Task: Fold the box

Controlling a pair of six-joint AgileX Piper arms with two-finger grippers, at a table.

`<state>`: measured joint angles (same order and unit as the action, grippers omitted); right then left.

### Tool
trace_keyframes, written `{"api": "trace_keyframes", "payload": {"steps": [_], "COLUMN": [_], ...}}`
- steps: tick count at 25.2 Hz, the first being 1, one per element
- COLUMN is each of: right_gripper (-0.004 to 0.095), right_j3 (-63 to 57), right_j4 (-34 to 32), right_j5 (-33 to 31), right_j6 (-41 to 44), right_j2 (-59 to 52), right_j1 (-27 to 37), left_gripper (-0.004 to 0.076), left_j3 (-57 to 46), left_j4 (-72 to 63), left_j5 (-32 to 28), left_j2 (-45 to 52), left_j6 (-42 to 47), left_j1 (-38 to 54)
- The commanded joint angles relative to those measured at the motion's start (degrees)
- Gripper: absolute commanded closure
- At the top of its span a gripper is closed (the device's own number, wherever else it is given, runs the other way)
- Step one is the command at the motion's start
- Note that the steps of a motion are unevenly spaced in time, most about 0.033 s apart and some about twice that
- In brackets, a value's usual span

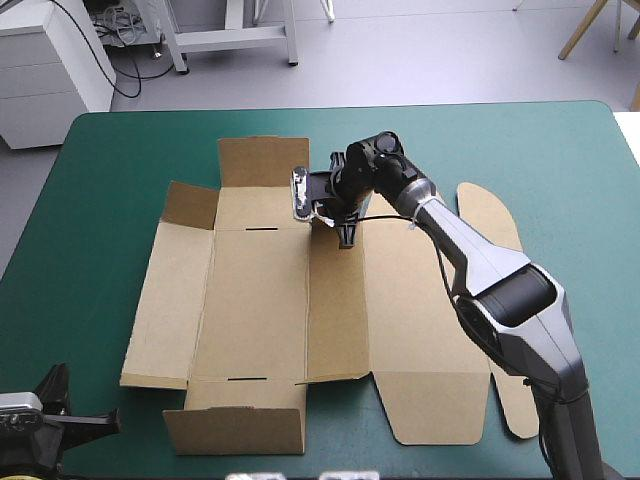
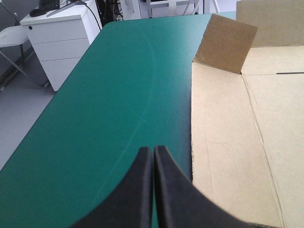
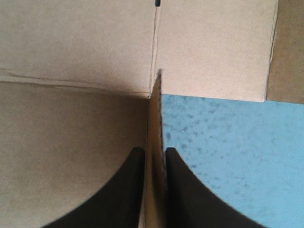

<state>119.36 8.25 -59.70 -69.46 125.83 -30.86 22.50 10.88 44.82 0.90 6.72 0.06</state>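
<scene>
Box [image 1: 250, 300] lies in the middle of the desk [image 1: 100, 180], mostly flat, long panels side by side. Three flaps are up: far flap [image 1: 262, 162], small corner flap [image 1: 190, 205] at far left, and near flap [image 1: 238, 430] at the near edge. Rounded tab [image 1: 490, 215] lies flat on the right side.

R arm: my right gripper [image 1: 347, 233] is at the box's far edge, about mid-width. Wrist view: right gripper [image 3: 152, 153] is slightly open at the box [image 3: 71, 42]. A thin piece of board stands on edge between the fingers, nearly pinched. Brown panel lies to one side of it, teal-green desk [image 3: 228, 142] to the other.

L arm: my left gripper [image 1: 105, 420] is raised at the near-left corner of the desk, well apart from the right one. Wrist view: left gripper [image 2: 153, 151] is clenched, fingers meeting in a point, nothing between them. It is over bare desk [image 2: 118, 95], just beside the box's [image 2: 247, 133] left edge, not touching. Corner flap [image 2: 225, 42] stands tilted up ahead.
</scene>
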Motion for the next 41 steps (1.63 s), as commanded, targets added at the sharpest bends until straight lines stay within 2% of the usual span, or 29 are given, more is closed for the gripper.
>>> {"api": "trace_keyframes", "payload": {"steps": [1,5,6,10,13,15,16,17,19,21,22,24,25,28,33,36,39,40,41], "right_gripper": [0.0466,0.0054,-0.0011,-0.0033,-0.0033,0.0011,0.0078,0.0212,0.0446,0.0771,0.09,0.0907,0.0908,0.0908,0.0927,0.0927,0.0927,0.0927,0.0927], "right_j3": [2.0,4.9,6.0,15.8,19.1,19.6,19.6,19.6,19.6,19.6,19.6,19.6,19.6,19.6,16.2,6.8,-4.9,-10.7,-19.4], "right_j4": [2.6,2.4,2.0,-4.5,-11.0,-18.9,-21.0,-22.9,-23.9,-24.4,-24.4,-24.7,-24.6,-22.1,-10.4,-9.9,-12.7,-14.0,-14.7], "right_j5": [2.0,1.8,1.2,-6.6,-9.2,-9.2,-9.2,-9.2,-9.2,-9.2,-9.2,-9.2,-9.2,-9.3,-9.4,-9.3,-9.2,-8.5,-5.2], "right_j6": [2.2,8.0,10.1,25.2,35.3,46.4,51.2,55.7,58.6,61.6,62.9,65.8,67.4,70.6,68.7,68.5,68.2,68.2,68.9], "right_j2": [-4.0,-4.4,-4.6,-6.3,-7.5,-7.5,-7.5,-7.5,-7.5,-7.5,-7.5,-7.5,-7.5,-7.7,-10.9,-16.0,-22.6,-25.3,-31.1], "right_j1": [0.3,0.3,0.3,0.3,0.3,0.3,0.3,0.3,0.3,0.3,0.3,0.8,1.2,3.5,8.0,9.2,9.4,9.4,9.4], "left_gripper": [0.0734,0.0734,0.0734,0.0734,0.0729,0.0675,0.0628,0.0564,0.0451,0.0289,0.0211,0.0105,0.0085,0.0081,0.0084,0.0084,0.0084,0.0084,0.0084], "left_j3": [1.2,1.2,1.2,1.2,1.2,1.2,1.2,1.2,1.2,1.2,1.2,1.2,1.2,1.2,1.2,1.2,1.2,1.2,1.6], "left_j4": [0.4,0.4,0.4,0.4,0.4,0.4,0.4,0.4,0.4,0.4,0.4,0.6,0.6,0.6,0.3,0.2,0.2,0.3,0.3], "left_j5": [-4.3,-4.3,-4.3,-4.3,-4.3,-4.3,-4.3,-4.3,-4.3,-4.3,-4.3,-4.3,-4.3,-4.3,-4.3,-4.3,-4.3,-4.6,-5.3], "left_j2": [0.9,0.9,0.9,0.9,0.9,0.9,0.9,0.9,0.9,0.9,0.9,0.9,0.9,0.9,0.9,0.9,0.9,0.6,-0.6], "left_j6": [0.3,0.3,0.3,0.3,0.3,0.3,0.3,0.3,0.4,1.1,1.6,2.3,2.3,2.3,2.3,2.3,2.3,2.3,2.3], "left_j1": [-0.5,-0.5,-0.5,-0.5,-0.5,-0.5,-0.5,-0.5,-0.5,-0.5,-0.5,-0.5,-0.5,-0.5,-0.5,-0.5,-0.5,-0.5,-0.5]}}
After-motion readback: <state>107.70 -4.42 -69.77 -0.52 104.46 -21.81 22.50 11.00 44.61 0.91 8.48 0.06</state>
